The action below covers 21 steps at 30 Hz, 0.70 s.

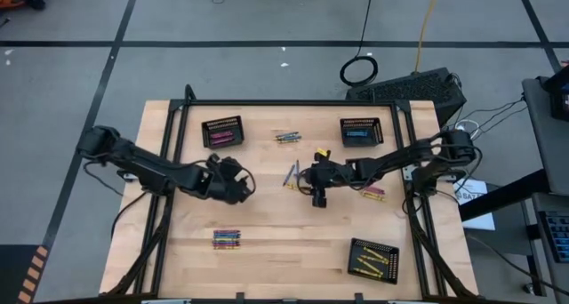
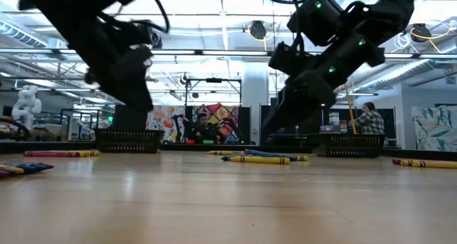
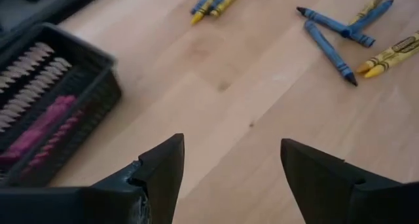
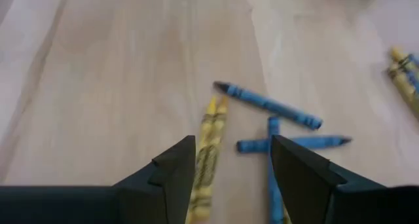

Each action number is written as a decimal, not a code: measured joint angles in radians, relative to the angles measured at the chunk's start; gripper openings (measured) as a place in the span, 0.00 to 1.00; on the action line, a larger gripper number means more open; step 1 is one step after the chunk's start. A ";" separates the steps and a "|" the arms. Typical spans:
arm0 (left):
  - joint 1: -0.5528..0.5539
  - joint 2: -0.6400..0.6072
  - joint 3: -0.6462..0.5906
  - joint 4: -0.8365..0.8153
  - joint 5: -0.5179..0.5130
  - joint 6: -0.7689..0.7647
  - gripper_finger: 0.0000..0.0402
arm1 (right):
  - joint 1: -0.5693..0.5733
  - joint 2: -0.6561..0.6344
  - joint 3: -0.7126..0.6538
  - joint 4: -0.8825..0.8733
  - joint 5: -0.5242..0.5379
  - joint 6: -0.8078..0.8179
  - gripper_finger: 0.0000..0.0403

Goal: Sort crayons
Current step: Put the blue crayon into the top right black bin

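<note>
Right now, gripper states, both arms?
Left gripper: jaws open, empty, beside the pink basket.
Right gripper: jaws open, empty, over loose crayons.

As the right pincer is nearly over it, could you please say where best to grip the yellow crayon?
Grip the yellow crayon at mid-length, coming straight down. It lies flat, and the open right pincer spans its width. Mind the blue crayon lying close beside it.
</note>
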 joint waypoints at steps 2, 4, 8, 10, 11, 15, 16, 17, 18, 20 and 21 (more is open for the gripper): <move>-0.027 -0.012 0.000 0.003 -0.053 -0.008 0.64 | -0.017 0.030 0.002 0.049 -0.035 -0.034 0.45; -0.047 -0.015 0.000 0.003 -0.095 -0.024 0.64 | -0.029 0.062 0.001 0.069 -0.040 -0.057 0.45; -0.068 -0.015 0.000 0.013 -0.112 -0.026 0.64 | -0.054 0.090 0.005 0.074 -0.037 -0.041 0.41; -0.073 -0.014 0.000 0.012 -0.113 -0.026 0.64 | -0.058 0.094 0.007 0.079 -0.035 -0.033 0.37; -0.075 -0.014 0.000 0.012 -0.116 -0.026 0.64 | -0.058 0.096 0.007 0.077 -0.035 -0.035 0.35; -0.075 -0.014 0.000 0.009 -0.140 -0.026 0.64 | -0.072 0.099 0.007 0.069 -0.037 -0.034 0.28; -0.075 -0.014 0.000 0.009 -0.145 -0.026 0.64 | -0.076 0.099 0.007 0.071 -0.037 -0.034 0.26; -0.075 -0.014 0.000 0.009 -0.154 -0.026 0.64 | -0.078 0.099 0.007 0.070 -0.034 -0.034 0.25; -0.075 -0.014 0.000 0.009 -0.162 -0.026 0.64 | -0.081 0.099 0.007 0.068 -0.034 -0.034 0.24; -0.075 -0.014 0.000 0.010 -0.168 -0.026 0.64 | -0.084 0.099 0.007 0.068 -0.036 -0.032 0.22; -0.075 -0.014 0.000 0.010 -0.169 -0.026 0.64 | -0.086 0.099 0.007 0.068 -0.039 -0.032 0.21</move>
